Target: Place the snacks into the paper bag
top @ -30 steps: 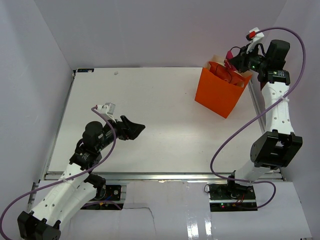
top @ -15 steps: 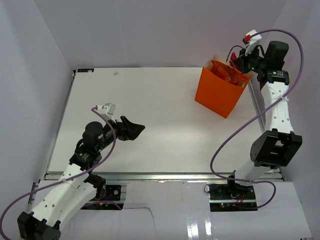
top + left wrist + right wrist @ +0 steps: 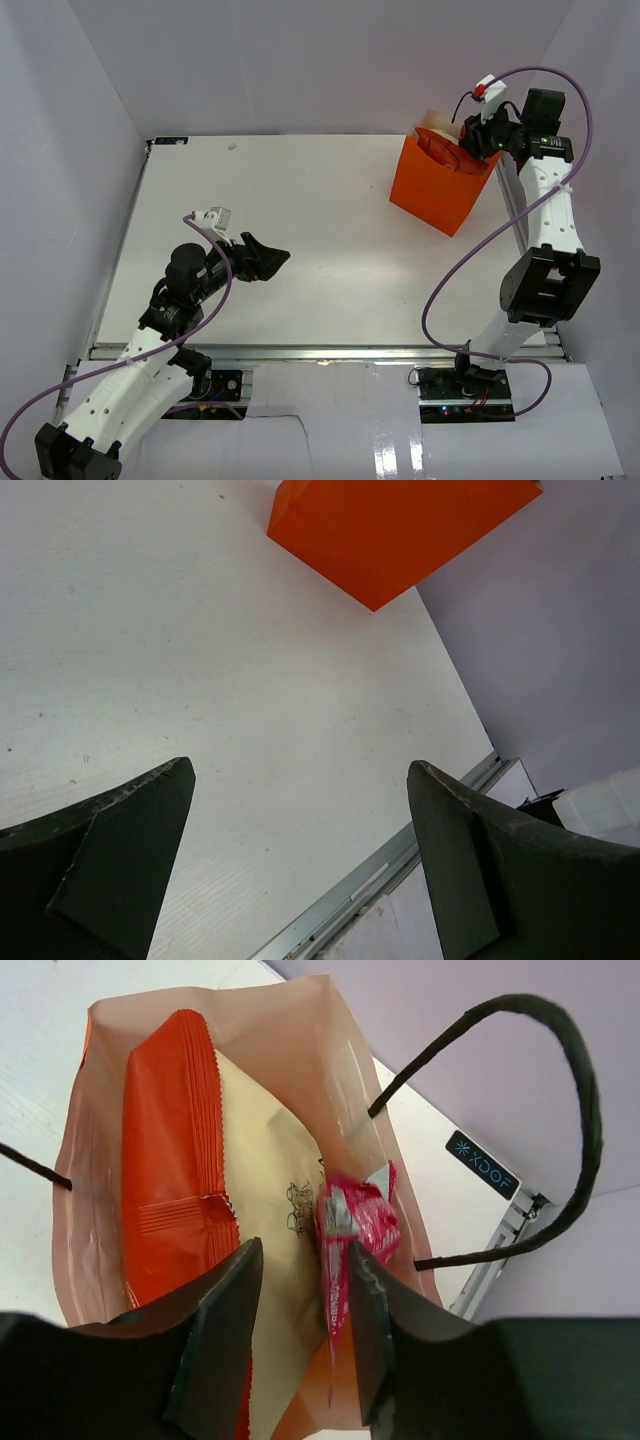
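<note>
Handle point(image 3: 585, 1090) loops beside pink wrapper point(image 3: 355, 1215) (chip bag point(image 3: 170, 1160) alongside) inside paper bag point(image 3: 300, 1030).

Paper bag point(image 3: 435, 190) is standing far right on table point(image 3: 300, 200). Chip bag point(image 3: 175, 1160) & pink wrapper point(image 3: 355, 1215) are crowding its mouth, w/ black handle point(image 3: 560, 1070) arching over. Table btwn bag & left gripper point(image 3: 268, 257) is lying open.

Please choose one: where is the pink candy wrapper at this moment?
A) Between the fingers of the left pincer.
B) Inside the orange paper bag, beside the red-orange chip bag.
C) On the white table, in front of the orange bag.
B: the right wrist view looks down into the paper bag and shows the pink wrapper inside it, beside the red-orange chip bag.
</note>
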Tool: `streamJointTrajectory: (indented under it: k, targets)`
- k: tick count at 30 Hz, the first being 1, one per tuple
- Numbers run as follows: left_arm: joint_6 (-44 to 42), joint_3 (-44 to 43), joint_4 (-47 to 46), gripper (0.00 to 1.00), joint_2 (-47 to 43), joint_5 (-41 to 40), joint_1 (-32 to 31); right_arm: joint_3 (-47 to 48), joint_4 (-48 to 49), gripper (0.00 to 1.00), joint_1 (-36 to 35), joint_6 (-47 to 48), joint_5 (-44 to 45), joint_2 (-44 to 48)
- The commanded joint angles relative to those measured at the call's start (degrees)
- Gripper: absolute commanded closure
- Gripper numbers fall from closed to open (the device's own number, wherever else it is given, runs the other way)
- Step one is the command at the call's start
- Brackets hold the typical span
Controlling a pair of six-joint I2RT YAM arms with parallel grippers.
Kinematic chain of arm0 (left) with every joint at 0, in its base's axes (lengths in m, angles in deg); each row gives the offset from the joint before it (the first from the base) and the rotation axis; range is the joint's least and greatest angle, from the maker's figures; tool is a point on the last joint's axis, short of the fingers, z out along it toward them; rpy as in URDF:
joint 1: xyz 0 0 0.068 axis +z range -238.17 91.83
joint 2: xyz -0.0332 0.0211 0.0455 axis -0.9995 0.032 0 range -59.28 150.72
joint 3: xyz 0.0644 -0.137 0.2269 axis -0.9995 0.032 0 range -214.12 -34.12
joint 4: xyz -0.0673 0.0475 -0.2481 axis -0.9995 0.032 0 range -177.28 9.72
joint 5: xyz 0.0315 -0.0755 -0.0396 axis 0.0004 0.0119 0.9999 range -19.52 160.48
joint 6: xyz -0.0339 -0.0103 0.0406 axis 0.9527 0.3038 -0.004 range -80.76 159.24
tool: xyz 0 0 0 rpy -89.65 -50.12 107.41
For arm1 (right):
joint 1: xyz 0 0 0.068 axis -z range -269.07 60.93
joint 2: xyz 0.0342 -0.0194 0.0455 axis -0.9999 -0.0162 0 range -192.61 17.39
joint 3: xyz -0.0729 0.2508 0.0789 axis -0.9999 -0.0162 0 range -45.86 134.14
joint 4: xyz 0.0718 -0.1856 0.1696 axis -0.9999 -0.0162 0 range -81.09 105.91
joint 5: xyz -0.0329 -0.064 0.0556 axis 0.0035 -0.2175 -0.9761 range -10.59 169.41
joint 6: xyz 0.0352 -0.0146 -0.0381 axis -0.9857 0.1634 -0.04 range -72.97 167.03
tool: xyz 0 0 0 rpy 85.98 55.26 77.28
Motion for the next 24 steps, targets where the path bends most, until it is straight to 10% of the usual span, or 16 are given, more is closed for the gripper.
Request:
streamJointTrajectory:
  k: [1, 7, 24]
  targets:
    - [-0.2, 0.4, -0.2, 0.02, -0.2, -0.4, -0.2, 3.7, -1.3, 0.53, 0.1, 1.2, -0.9, 1.7]
    - [-1.3, -2.4, 2.0, 0.02, 0.5, -2.1, -0.2, 7.6, -1.4, 0.03, 0.6, -10.0, 1.7, 5.8]
    - [-3.3, -12.1, 9.6, 0.02, 0.4, -13.7, -0.2, -27.2, -4.3, 0.1, 2.5, -32.4, 14.7, 38.0]
